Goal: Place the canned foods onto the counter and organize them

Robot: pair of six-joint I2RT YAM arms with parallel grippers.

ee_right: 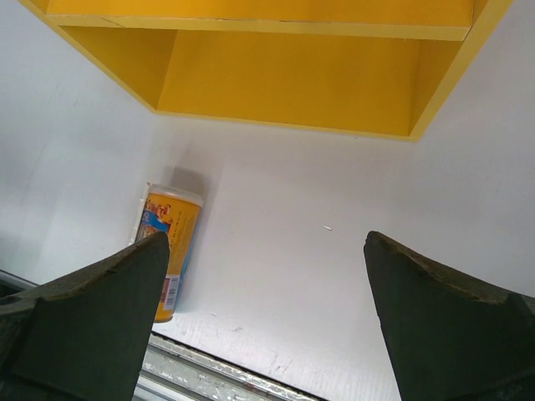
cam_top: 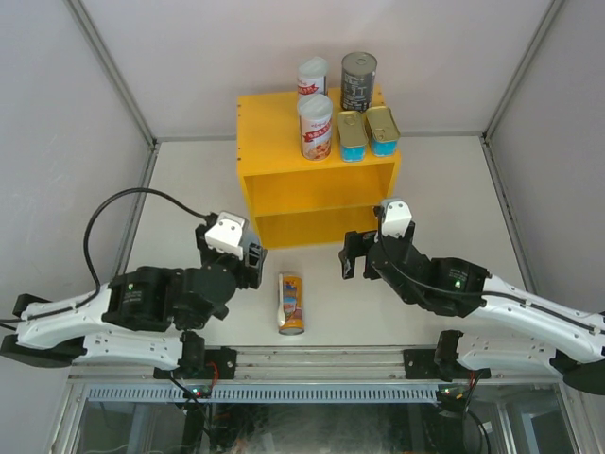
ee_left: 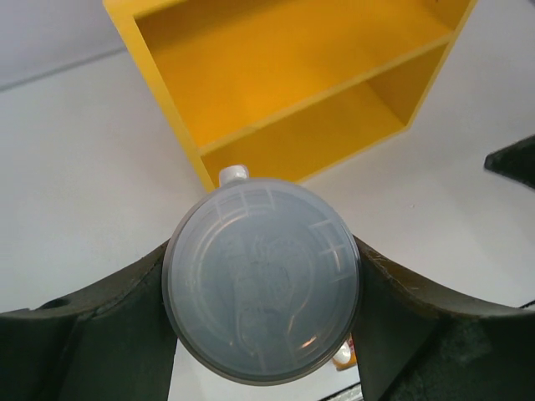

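Note:
The yellow counter (cam_top: 284, 184) carries two white-red cans (cam_top: 315, 127) (cam_top: 312, 76), a dark grey can (cam_top: 358, 81) and two teal gold-lidded tins (cam_top: 352, 135) (cam_top: 382, 129) on its top. An orange-blue can (cam_top: 290, 303) lies on its side on the table in front; it also shows in the right wrist view (ee_right: 167, 242). My left gripper (cam_top: 251, 265) (ee_left: 261, 251) is shut on a can with a translucent lid (ee_left: 263, 284), lid toward the camera and a white nub (ee_left: 234, 173) at its far edge. The wrist hides that can from above. My right gripper (cam_top: 354, 255) (ee_right: 263, 242) is open and empty.
The counter's two open compartments (ee_left: 284, 83) (ee_right: 292, 75) face both grippers and hold nothing. The table's front metal rail (cam_top: 312, 359) runs just in front of the lying can. Grey walls enclose the table at the left, right and back.

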